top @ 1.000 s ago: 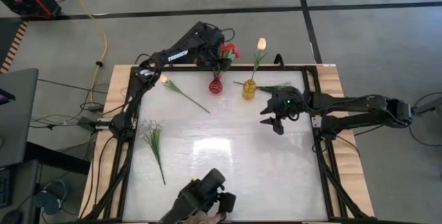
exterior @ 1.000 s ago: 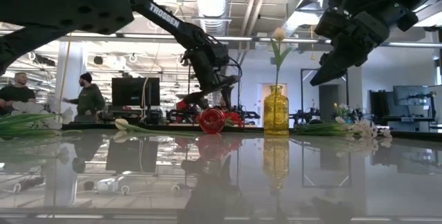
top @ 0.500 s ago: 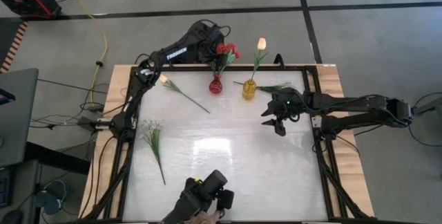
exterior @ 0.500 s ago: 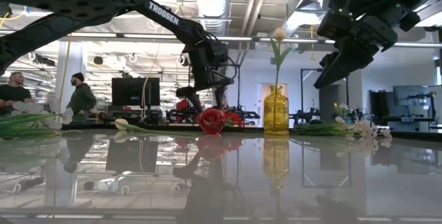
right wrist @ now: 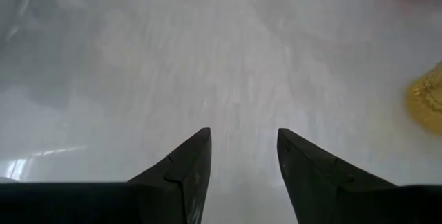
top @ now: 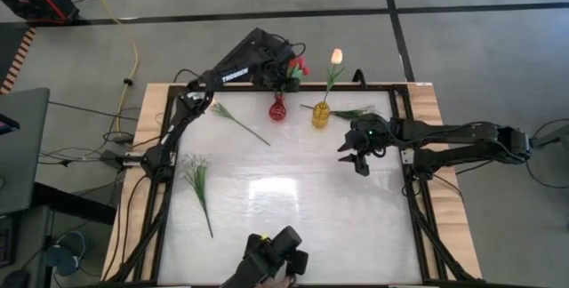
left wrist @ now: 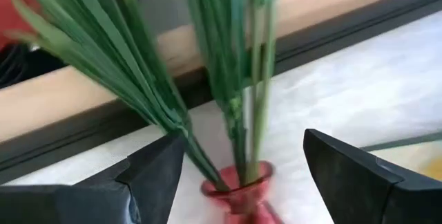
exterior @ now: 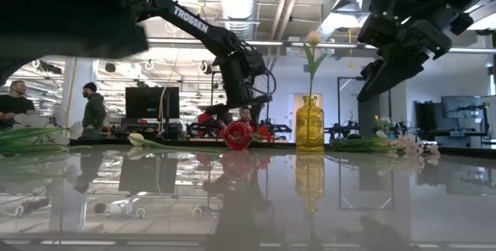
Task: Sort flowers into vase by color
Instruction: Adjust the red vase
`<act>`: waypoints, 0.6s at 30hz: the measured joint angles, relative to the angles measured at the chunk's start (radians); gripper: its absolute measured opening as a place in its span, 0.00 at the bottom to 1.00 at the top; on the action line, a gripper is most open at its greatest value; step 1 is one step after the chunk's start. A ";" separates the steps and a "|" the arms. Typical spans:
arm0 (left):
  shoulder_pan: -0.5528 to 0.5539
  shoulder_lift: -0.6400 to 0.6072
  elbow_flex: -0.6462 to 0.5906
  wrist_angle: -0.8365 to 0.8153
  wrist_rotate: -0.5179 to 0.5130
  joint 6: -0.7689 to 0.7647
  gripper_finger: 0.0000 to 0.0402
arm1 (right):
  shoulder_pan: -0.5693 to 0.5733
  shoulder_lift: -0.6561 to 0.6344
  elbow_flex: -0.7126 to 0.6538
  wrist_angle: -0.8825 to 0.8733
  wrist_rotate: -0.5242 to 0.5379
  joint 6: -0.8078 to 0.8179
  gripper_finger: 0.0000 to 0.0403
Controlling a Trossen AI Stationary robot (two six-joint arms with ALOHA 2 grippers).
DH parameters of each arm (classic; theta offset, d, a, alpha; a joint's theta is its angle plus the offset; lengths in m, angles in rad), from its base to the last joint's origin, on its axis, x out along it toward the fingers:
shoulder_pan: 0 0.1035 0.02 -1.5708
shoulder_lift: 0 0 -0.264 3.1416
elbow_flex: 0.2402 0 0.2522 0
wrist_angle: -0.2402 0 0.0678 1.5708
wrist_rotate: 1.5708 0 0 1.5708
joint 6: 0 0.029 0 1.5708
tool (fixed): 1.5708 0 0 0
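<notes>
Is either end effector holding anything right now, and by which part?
Nothing is held: the left end effector stands open around the stems in the red vase; the right end effector is empty.

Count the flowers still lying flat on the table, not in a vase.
3: a pale tulip left of the red vase, a white sprig near the left edge, another sprig right of the yellow vase.

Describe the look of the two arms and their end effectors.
Both arms are dark, jointed links. The left arm carries white TROSSEN lettering along one link. The right arm shows a small green light near its wrist. Each end effector, left and right, has two dark, wedge-shaped fingers.
</notes>
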 joint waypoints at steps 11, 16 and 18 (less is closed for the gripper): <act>-0.039 0.043 0.003 -0.033 0.009 0.025 0.54 | 0.036 0.000 0.000 -0.006 -0.018 0.000 0.44; -0.047 0.044 0.002 -0.104 0.035 0.055 0.11 | 0.053 0.000 0.000 -0.002 -0.018 0.002 0.43; -0.054 0.043 0.002 -0.109 0.027 0.063 0.05 | 0.064 0.000 0.000 -0.002 -0.017 0.016 0.43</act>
